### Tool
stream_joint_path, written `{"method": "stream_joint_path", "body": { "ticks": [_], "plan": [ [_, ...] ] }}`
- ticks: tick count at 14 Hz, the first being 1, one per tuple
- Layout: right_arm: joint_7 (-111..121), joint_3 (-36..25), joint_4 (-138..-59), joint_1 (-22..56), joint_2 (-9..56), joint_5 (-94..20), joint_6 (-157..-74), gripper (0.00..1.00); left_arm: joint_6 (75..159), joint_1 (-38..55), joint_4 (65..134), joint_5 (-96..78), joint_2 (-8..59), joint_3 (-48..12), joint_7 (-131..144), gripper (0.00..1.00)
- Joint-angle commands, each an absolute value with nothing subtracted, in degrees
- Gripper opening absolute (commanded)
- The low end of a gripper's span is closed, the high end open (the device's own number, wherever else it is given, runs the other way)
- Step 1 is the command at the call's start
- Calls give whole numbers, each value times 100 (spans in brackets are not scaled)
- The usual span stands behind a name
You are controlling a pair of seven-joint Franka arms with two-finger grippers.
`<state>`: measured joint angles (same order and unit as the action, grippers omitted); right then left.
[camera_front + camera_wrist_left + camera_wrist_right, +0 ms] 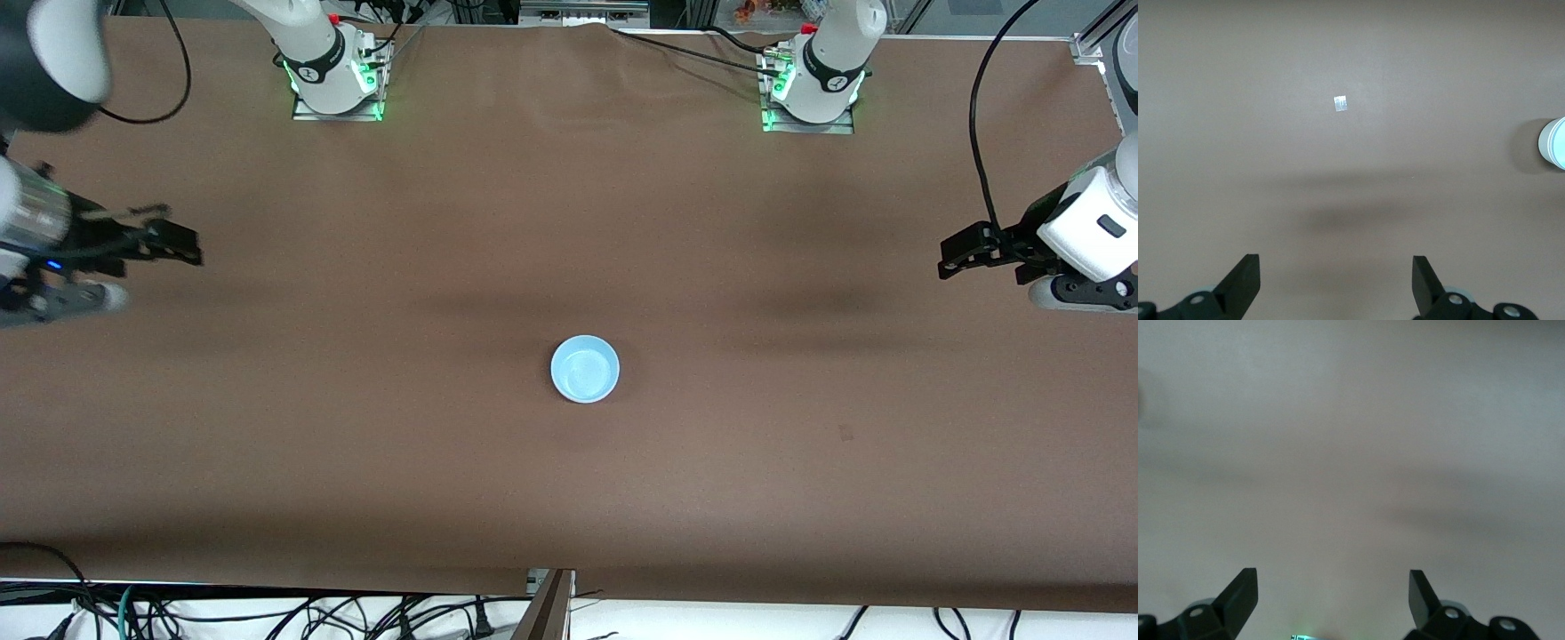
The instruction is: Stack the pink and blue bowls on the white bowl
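Note:
A light blue bowl (584, 369) sits upright at the middle of the brown table (356, 427). Its edge also shows in the left wrist view (1555, 143), pale with a blue rim line. No separate pink bowl or white bowl is in view; I cannot tell whether either lies under the blue one. My left gripper (946, 258) is open and empty over the left arm's end of the table, apart from the bowl; its fingers (1241, 283) stand wide over bare cloth. My right gripper (185, 249) is open and empty over the right arm's end; its fingers (1241, 593) stand wide over bare cloth.
The two arm bases (333, 76) (813, 89) stand along the table's edge farthest from the front camera. A small pale tag (1341, 103) lies on the cloth under the left gripper. Cables (267, 613) hang below the table's near edge.

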<state>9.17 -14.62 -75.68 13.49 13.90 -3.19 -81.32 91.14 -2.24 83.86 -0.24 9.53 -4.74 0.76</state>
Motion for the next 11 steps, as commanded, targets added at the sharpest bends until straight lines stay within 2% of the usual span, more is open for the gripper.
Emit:
{"method": "stream_joint_path", "body": {
  "ticks": [1,5,11],
  "plan": [
    [958,-1240,-8164,907,862,-106,-8279,100,8991,-185,8227,-141,1011,-422,-26,100],
    [434,-116,-8428,291,563,509,-8253,100,8991,-185,8227,-132,1011,-422,-26,100],
    [114,-132,-8499,246,554,316,-8271,100,8982,-193,8227,-141,1011,-422,-26,100]
  ]
}}
